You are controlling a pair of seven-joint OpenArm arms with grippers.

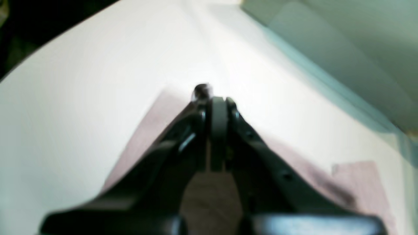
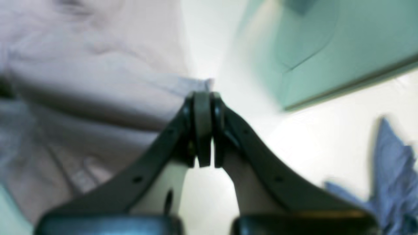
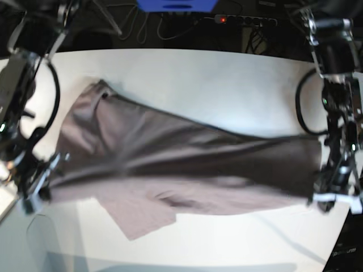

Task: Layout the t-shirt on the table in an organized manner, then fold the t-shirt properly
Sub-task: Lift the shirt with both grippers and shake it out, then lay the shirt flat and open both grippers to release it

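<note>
A: State the left end effector [image 1: 218, 107] condition.
B: Jaws fully closed, pads pressed together; the picture is blurred.

A: What lies below it?
B: The mauve t-shirt [image 1: 153, 130], held up above the white bench [image 1: 81, 85]. A pale teal surface [image 1: 352, 42] occupies the upper right.

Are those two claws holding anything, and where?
Both hold the t-shirt, stretched between them: the left gripper pinches one end's edge, the right gripper the opposite edge.
</note>
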